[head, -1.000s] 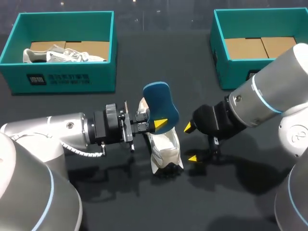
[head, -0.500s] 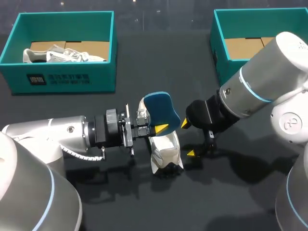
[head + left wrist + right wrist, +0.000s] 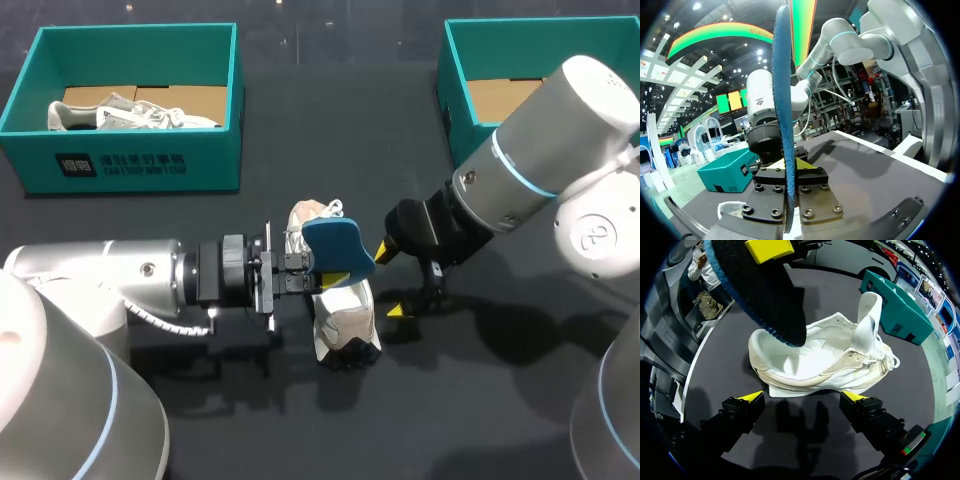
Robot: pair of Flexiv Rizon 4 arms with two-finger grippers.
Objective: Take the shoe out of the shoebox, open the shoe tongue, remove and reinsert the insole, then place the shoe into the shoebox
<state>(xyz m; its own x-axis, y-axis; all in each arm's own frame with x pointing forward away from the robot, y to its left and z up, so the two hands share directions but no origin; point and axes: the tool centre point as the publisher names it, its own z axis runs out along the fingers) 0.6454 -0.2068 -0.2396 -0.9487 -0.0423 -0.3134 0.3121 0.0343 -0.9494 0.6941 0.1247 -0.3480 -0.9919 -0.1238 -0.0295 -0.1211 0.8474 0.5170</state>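
Note:
A white shoe lies on the dark table at the middle, its tongue pulled up. My left gripper is shut on a blue insole, holding it tilted just above the shoe's opening. In the left wrist view the insole shows edge-on, clamped between the fingers of the left gripper. My right gripper stands open right beside the shoe. In the right wrist view its tips straddle the side of the shoe's sole without touching, and the insole hangs over the heel end.
A teal shoebox at the back left holds a second white shoe. Another teal shoebox stands at the back right, partly behind my right arm. Bare table runs along the front.
My left gripper has lowered and tilted the insole down toward the shoe. My right gripper has moved a little closer to the shoe, still open.

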